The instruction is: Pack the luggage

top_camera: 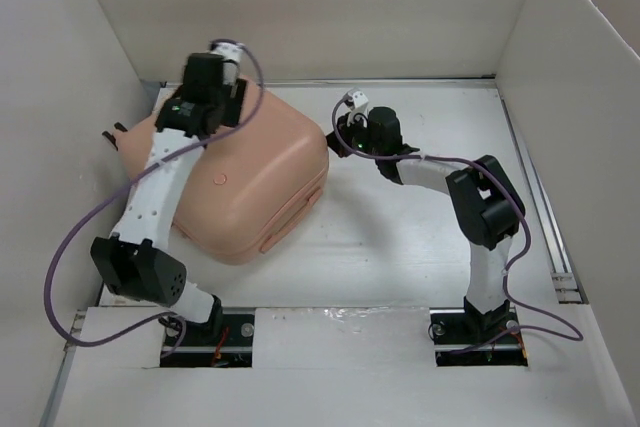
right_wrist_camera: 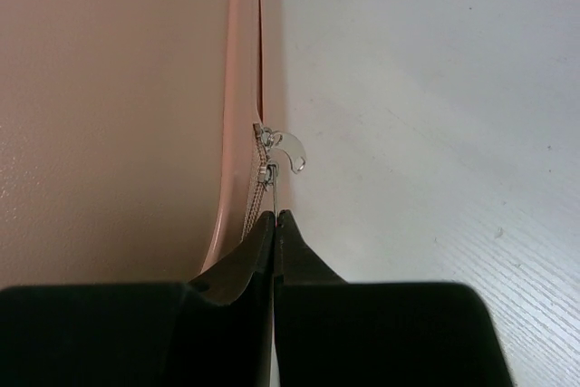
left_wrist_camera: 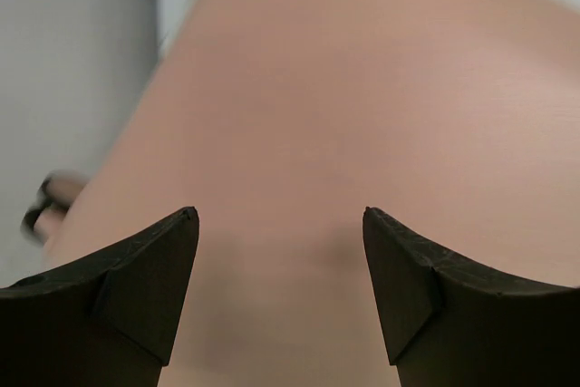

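Note:
The luggage (top_camera: 250, 182), a salmon-pink hard-shell suitcase, lies closed on the left half of the table. My left gripper (top_camera: 197, 112) hovers over its back left part. In the left wrist view this gripper (left_wrist_camera: 281, 215) is open, and only the pink shell (left_wrist_camera: 344, 115) shows between the black fingers. My right gripper (top_camera: 340, 133) is at the suitcase's right corner. In the right wrist view it (right_wrist_camera: 275, 215) is shut on a thin metal zipper pull (right_wrist_camera: 271, 195) that runs from the slider (right_wrist_camera: 265, 169) on the seam. A second pull tab (right_wrist_camera: 292, 149) hangs free.
White walls enclose the table (top_camera: 400, 237) at the back, left and right. A black suitcase wheel (top_camera: 118, 135) sticks out near the left wall and appears blurred in the left wrist view (left_wrist_camera: 45, 201). Purple cables (top_camera: 60, 257) loop beside both arms.

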### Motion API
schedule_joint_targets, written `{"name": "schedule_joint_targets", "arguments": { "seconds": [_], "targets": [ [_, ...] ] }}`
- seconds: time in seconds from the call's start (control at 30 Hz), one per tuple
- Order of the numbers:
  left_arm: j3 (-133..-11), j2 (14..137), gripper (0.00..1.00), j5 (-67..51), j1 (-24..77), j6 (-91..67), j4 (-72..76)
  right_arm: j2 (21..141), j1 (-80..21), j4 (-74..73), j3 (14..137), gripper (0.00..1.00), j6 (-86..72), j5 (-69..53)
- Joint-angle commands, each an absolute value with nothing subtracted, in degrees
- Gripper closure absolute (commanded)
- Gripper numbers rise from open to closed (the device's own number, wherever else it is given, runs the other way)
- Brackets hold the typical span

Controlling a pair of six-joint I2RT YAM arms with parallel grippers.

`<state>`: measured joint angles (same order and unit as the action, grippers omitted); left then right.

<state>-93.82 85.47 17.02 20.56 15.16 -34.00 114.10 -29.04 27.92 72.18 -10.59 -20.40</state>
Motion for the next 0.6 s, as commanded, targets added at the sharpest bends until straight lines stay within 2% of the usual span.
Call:
{"name": "schedule_joint_targets", "arguments": {
  "seconds": [0.0,0.03,0.07,0.2,0.23,0.37,0.57],
  "targets": [
    [-93.18,79.99,0.31,16.27,5.66,6.34,-38.94,114.17,-29.0,27.69,71.63,1.0,-9.14,-15.02],
    [-91.95,78.85,0.31,15.3,1.54,6.33,-38.94,114.17,-29.0,27.69,71.63,1.0,-9.14,-15.03],
    [-90.45,76.75,0.33,12.33,-7.55,5.46,-38.94,114.17,-29.0,27.69,71.63,1.0,-9.14,-15.03],
    [-80.7,72.52,0.39,3.98,-27.71,5.45,-36.84,114.17,-29.53,27.69,71.63,1.0,-9.14,-15.56],
    [-76.25,71.81,0.4,3.96,-29.77,6.93,-36.13,114.17,-29.53,27.69,71.63,1.0,-9.14,-16.08],
    [-64.2,70.58,0.4,2.47,-31.73,9.75,-29.81,113.64,-30.05,28.21,71.02,1.0,-9.14,-16.08],
    [-61.43,86.38,0.45,1.67,-29.1,12.03,-18.21,111.63,-30.67,30.31,68.91,1.0,-10.37,-16.61]
  ]
}}
